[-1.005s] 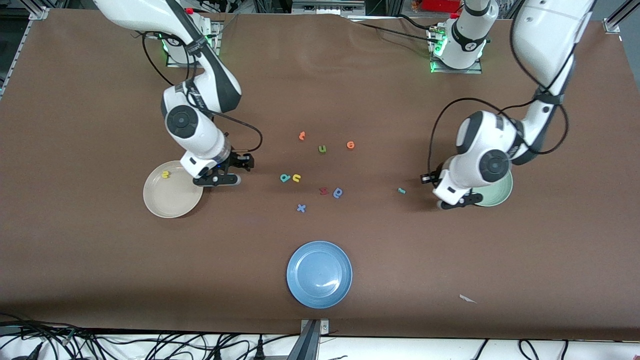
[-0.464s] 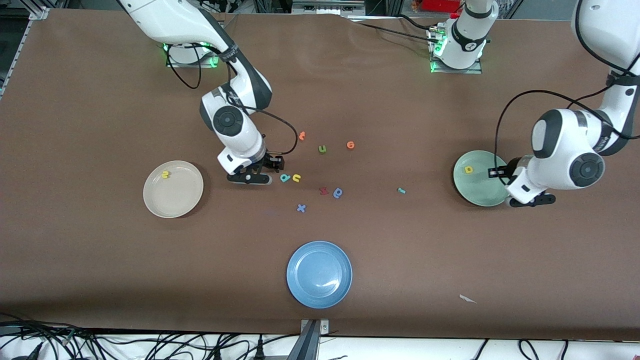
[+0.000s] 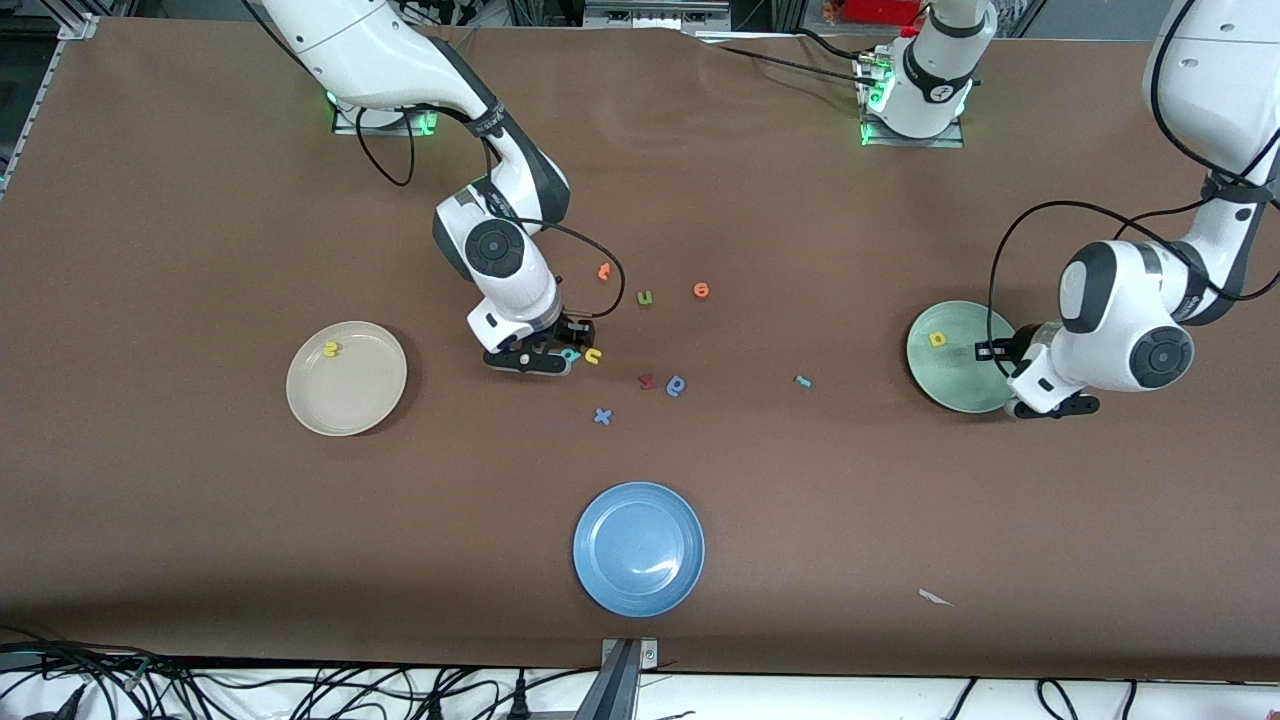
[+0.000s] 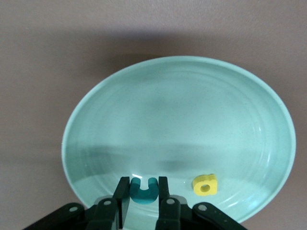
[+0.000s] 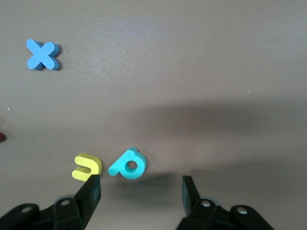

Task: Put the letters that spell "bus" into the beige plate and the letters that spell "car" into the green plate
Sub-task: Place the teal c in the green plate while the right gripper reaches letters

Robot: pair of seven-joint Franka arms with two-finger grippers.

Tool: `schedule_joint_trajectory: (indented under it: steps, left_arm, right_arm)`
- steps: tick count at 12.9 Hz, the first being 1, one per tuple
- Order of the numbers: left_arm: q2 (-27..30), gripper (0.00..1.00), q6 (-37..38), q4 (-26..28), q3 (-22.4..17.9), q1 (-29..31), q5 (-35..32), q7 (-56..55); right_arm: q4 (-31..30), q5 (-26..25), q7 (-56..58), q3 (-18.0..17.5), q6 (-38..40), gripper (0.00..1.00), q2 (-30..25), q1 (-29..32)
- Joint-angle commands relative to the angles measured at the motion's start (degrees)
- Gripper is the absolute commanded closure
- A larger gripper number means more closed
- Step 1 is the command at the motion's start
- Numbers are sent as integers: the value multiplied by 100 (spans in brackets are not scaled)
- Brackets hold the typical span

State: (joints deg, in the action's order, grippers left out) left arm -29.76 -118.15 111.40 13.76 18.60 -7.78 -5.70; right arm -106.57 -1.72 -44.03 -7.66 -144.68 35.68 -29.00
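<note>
Since the earlier frames, the right hand (image 3: 545, 358) has been carried from the beige plate (image 3: 345, 377) to the teal b (image 3: 570, 354), and its fingers are spread either side of it, just beside the yellow u (image 3: 593, 355). A yellow s (image 3: 331, 349) is seen in the beige plate. Over the green plate (image 3: 955, 356), the teal c (image 4: 144, 189) is gripped by the left hand (image 4: 144, 201). The yellow a (image 3: 937, 339) lies in that plate, and the teal r (image 3: 801, 381) on the worktop (image 3: 200, 500).

s (image 3: 331, 349) in beige plate (image 3: 346, 400); a (image 3: 937, 339) in green plate (image 3: 950, 385); b (image 3: 570, 354) beside u (image 3: 593, 355) mid-table; r (image 3: 802, 381) toward green plate.
</note>
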Motion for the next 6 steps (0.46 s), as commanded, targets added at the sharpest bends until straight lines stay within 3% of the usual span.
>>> schedule_joint_trajectory:
  steps: [1, 2, 3, 6]
  left_arm:
    - [14, 35, -42, 13, 39, 30, -163, 43]
    - [49, 5, -33, -4, 48, 30, -154, 17]
    - [119, 0, 19, -39, 74, 30, -137, -53]
    - [375, 0, 29, -162, 380, -23, 117, -622]
  right_arm:
    - [268, -127, -168, 124, -42, 23, 229, -141]
    - [286, -162, -168, 142, -112, 23, 299, -176]
    - [277, -232, -168, 186, -217, 23, 369, -185]
    - [277, -320, -150, 221, -297, 23, 396, -194]
